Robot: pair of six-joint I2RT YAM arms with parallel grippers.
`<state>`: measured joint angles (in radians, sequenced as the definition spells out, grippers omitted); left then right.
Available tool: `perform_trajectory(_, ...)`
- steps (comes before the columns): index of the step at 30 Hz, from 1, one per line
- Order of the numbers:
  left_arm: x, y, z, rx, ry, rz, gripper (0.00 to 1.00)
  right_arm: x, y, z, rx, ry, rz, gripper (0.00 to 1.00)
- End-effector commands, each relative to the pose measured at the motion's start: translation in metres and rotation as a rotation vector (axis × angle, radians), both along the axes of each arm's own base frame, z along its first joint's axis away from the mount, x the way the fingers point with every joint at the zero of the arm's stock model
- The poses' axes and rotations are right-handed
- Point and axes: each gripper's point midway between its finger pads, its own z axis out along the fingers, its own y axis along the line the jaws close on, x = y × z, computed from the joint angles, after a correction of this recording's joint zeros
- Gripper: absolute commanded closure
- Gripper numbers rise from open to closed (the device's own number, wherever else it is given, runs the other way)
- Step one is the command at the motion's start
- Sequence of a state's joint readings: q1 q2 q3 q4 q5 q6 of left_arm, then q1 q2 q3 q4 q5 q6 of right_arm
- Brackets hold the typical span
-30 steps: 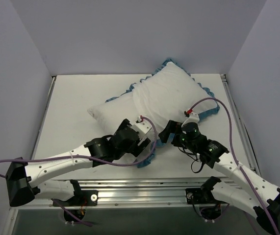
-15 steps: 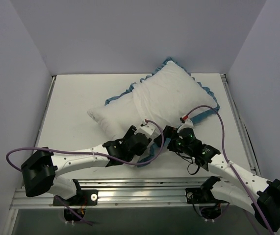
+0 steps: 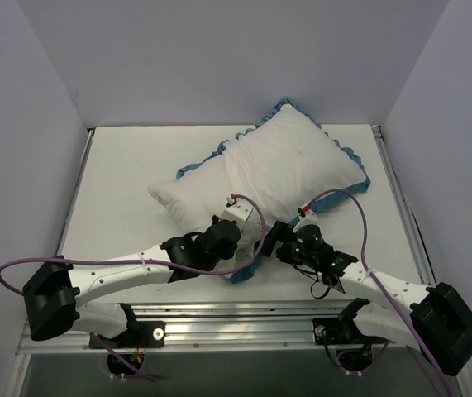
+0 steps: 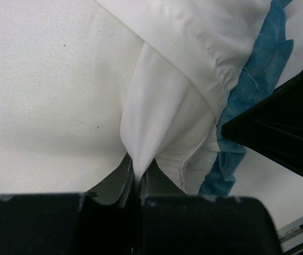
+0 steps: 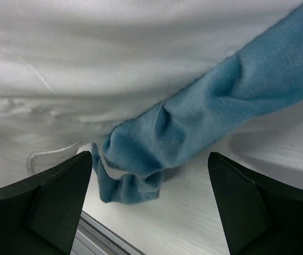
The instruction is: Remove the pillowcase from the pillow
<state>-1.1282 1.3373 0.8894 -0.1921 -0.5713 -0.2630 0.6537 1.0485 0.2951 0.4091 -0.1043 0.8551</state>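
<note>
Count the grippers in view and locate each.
2. The left gripper is shut on white fabric beside the pillowcase; the right gripper is open at the teal ruffle.

I count one pillow [image 3: 182, 198] and one pillowcase [image 3: 293, 157] around the pillow's far part. One tabletop [image 3: 120, 182] under the pillow. Two arms on the pillow's near side: left arm [image 3: 112, 271], right arm [image 3: 384, 289]. Two tools: left tool [image 4: 136, 178], right tool [image 5: 150, 159]. Two purple cables, one per arm: left cable [image 3: 12, 269], right cable [image 3: 359, 215].
</note>
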Motion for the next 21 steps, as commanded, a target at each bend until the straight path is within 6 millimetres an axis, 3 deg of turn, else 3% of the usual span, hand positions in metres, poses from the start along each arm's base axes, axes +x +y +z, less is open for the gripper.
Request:
perform_trajectory(1, -0.003, -0.012, 0.032, -0.124, 0.0, -0.02, 0.98, 0.016, 0.015, 0.022, 0.058, -0.099, 0.04, 0.15)
perform_trajectory(7, -0.002, -0.007, 0.039, -0.124, -0.007, -0.007, 0.98, 0.026, 0.028, 0.029, 0.054, -0.141, 0.089, 0.21)
perform_trajectory(10, -0.002, -0.002, 0.038, -0.115, -0.003, 0.008, 0.98, 0.033, 0.029, 0.029, 0.028, -0.152, 0.087, 0.36)
perform_trajectory(13, 0.0, 0.005, 0.041, -0.127, -0.003, 0.042, 0.98, 0.039, 0.026, 0.028, 0.001, -0.162, 0.089, 0.61)
perform_trajectory(14, -0.001, 0.008, 0.039, -0.116, 0.002, 0.05, 0.98, 0.041, 0.024, 0.026, -0.009, -0.159, 0.087, 0.77)
perform_trajectory(16, 0.0, 0.014, 0.041, -0.126, 0.009, 0.071, 0.98, 0.048, 0.021, 0.033, -0.019, -0.182, 0.081, 0.89)
perform_trajectory(17, -0.001, 0.019, 0.04, -0.114, 0.017, 0.079, 0.98, 0.049, 0.019, 0.034, -0.027, -0.18, 0.078, 1.0)
perform_trajectory(20, 0.001, 0.04, 0.043, -0.108, 0.039, 0.141, 0.98, 0.064, 0.003, 0.042, -0.071, -0.189, 0.029, 1.0)
perform_trajectory(21, 0.003, 0.047, 0.054, -0.145, 0.045, 0.183, 0.98, 0.069, -0.004, 0.044, -0.09, -0.189, 0.006, 1.0)
